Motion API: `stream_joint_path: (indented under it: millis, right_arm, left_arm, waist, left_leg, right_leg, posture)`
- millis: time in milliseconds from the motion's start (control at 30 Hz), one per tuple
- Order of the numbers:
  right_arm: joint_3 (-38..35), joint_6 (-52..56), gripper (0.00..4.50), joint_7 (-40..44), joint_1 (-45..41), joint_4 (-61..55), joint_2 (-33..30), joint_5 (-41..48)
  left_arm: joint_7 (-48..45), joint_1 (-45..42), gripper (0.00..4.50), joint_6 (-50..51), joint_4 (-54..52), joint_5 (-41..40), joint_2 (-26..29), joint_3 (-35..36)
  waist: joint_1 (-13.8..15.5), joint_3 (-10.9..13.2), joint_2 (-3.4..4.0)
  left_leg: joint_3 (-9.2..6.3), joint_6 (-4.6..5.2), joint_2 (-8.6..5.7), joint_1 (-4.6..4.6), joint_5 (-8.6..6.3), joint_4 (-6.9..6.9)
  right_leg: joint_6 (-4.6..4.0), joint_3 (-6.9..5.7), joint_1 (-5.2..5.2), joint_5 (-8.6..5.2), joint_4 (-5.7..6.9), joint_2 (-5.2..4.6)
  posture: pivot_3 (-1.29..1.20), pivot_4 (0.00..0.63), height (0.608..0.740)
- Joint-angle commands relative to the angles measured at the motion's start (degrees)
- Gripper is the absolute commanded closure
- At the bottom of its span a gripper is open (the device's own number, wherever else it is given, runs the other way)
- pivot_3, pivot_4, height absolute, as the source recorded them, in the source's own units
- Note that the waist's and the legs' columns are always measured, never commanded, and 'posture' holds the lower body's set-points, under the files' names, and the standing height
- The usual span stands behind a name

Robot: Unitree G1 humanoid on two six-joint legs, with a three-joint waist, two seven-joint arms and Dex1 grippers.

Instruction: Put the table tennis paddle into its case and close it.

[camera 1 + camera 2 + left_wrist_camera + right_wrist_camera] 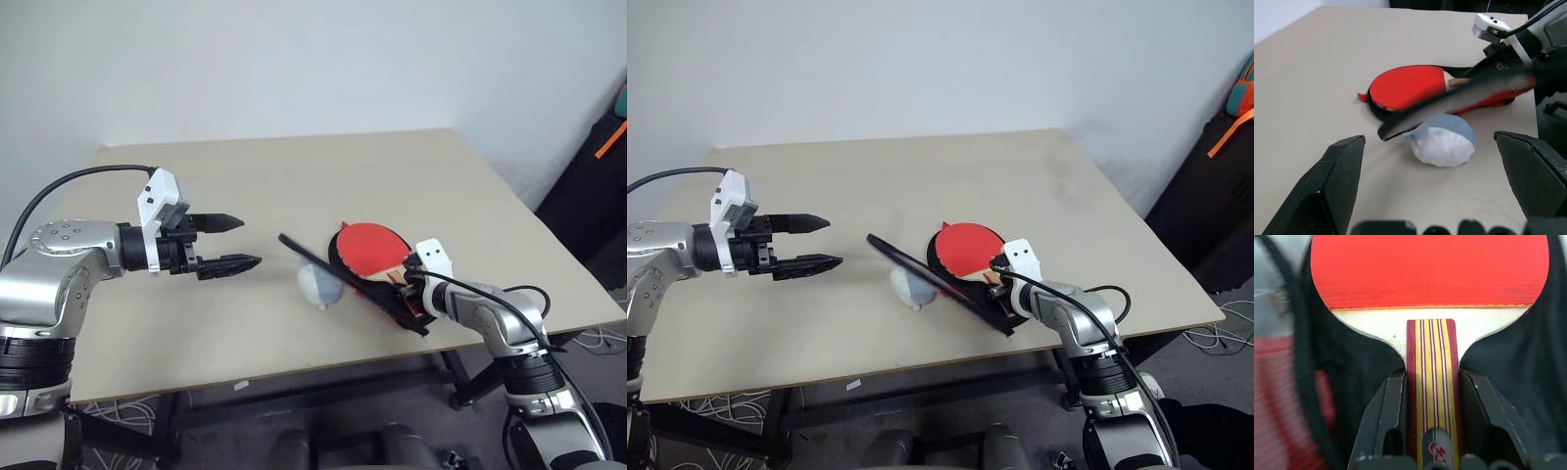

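**Paddle sits in the open case**

Right fingers (1431, 396) clamp the paddle (372, 248) by its handle; its red blade lies inside the open case (384, 291), flap raised, on the desk (294, 176). Beside it, a pale wad (320, 285). Left fingers (233, 242) hover spread wide, empty.

The beige table (294, 176) carries the open case (392, 294); beside it, a pale wad (320, 285).

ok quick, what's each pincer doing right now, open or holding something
left pincer: open, holding nothing, above the table.
right pincer: shut on the table tennis paddle by its handle, blade over the open case.
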Motion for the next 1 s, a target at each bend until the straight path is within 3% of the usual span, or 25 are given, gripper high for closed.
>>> stream_joint_path:
  millis: [33,667,1000]
  right_arm:
    - [-2.8,-2.4,3.4,-0.3,-2.7,-0.5,-0.3,-0.7]
    - [0.5,-0.5,3.4,1.2,-0.9,-2.0,-0.2,-1.8]
    - [-3.0,4.0,0.04,4.0,-4.0,-7.3,-3.6,1.3]
  left_arm:
    - [0.3,-1.5,0.0,-0.4,-0.3,-0.2,0.0,0.6]
    - [0.3,-1.9,0.0,-0.5,-0.3,-0.1,-0.5,0.4]
    - [-0.4,-1.4,0.0,-0.4,-0.5,-0.4,0.0,0.9]
  waist:
    - [0.0,0.0,0.0]
    - [0.0,0.0,0.0]
    - [0.0,0.0,0.0]
  left_leg:
    - [0.0,0.0,0.0,0.0,0.0,0.0]
    - [0.0,0.0,0.0,0.01,0.0,0.0]
    - [0.0,0.0,0.0,0.01,0.0,0.02]
  right_leg:
    - [0.0,0.0,0.0,0.0,0.0,0.0]
    - [0.0,0.0,0.01,0.0,0.01,0.02]
    - [0.0,0.0,0.02,0.0,0.01,0.02]
  posture:
    - [0.0,0.0,0.74]
    - [0.0,0.0,0.74]
    - [0.0,0.0,0.74]
